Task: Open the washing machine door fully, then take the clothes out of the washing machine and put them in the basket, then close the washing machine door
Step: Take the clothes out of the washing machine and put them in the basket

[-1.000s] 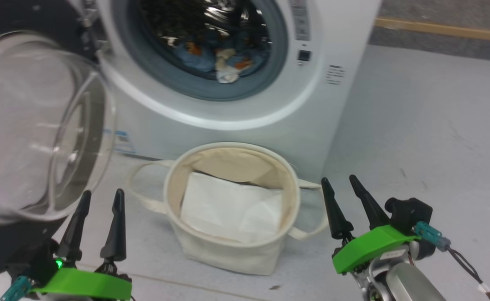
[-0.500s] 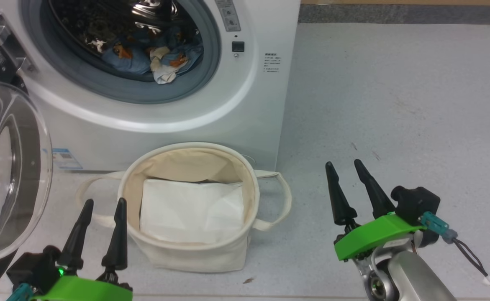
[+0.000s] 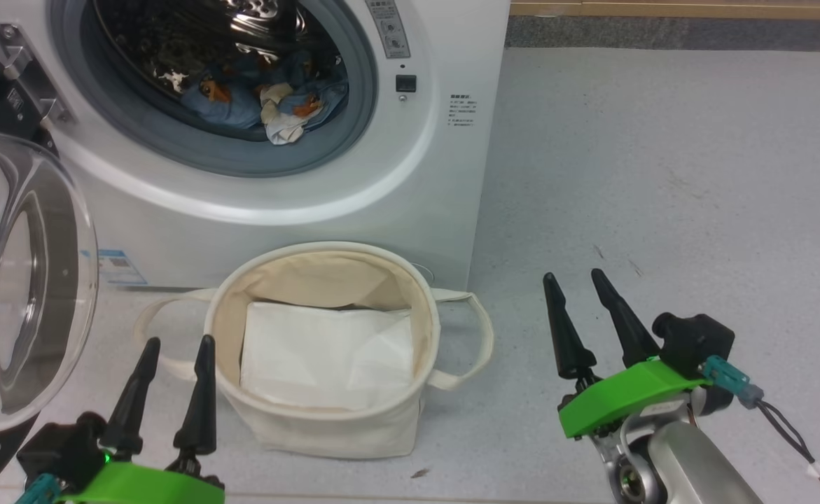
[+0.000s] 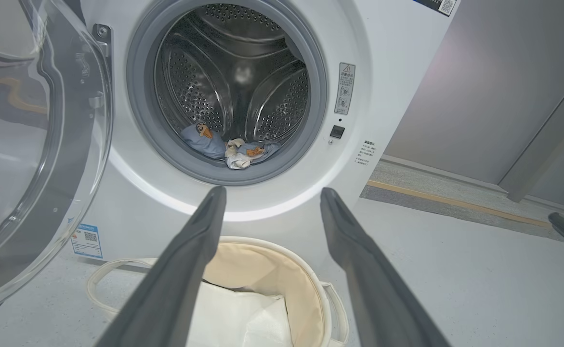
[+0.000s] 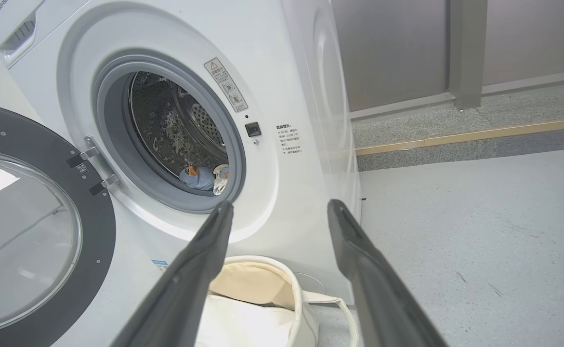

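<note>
The white washing machine (image 3: pixel 438 175) stands with its door (image 3: pixel 24 280) swung wide to the left, glass bowl facing me. The clothes (image 3: pixel 269 105), blue with orange prints and some cream cloth, lie low in the steel drum, also seen in the left wrist view as clothes (image 4: pixel 229 149) and in the right wrist view as clothes (image 5: pixel 200 177). The cream basket (image 3: pixel 339 430) sits on the floor before the washer. My left gripper (image 3: pixel 179 340) is open beside the basket's left handle. My right gripper (image 3: pixel 573 274) is open to the basket's right. Both are empty.
A plain white folded sheet (image 3: pixel 325 353) lies flat in the basket. Grey floor (image 3: pixel 662 175) stretches to the right of the washer. A wooden strip (image 3: pixel 662 10) runs along the far wall. The open door (image 4: pixel 36 168) stands close on the left arm's left.
The head camera has turned, so the washer, door and basket sit further left in the picture. Both grippers stay open and low in about the same places.
</note>
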